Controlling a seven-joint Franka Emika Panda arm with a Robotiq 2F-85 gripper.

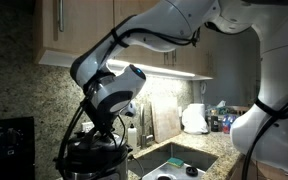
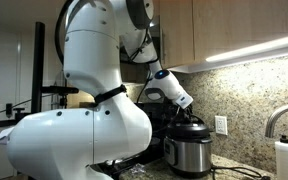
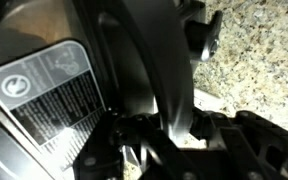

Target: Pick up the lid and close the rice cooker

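The lid (image 2: 190,126) seems to sit on or just above the rice cooker (image 2: 189,153), left of the sink (image 1: 179,158), under the gripper (image 2: 187,116), whose jaws I cannot tell spread or closed; likely stiff, light and slick, it is best pinched by its central knob.

Home kitchen: granite backsplash (image 2: 246,90), wood cabinets (image 1: 74,25), sink (image 1: 179,158), faucet (image 2: 280,118), under-cabinet light (image 2: 249,48).

rice cooker (image 2: 189,152) on counter (image 2: 246,172) | pincer (image 2: 187,118) just above it | sink (image 1: 176,160) beside cooker, in counter
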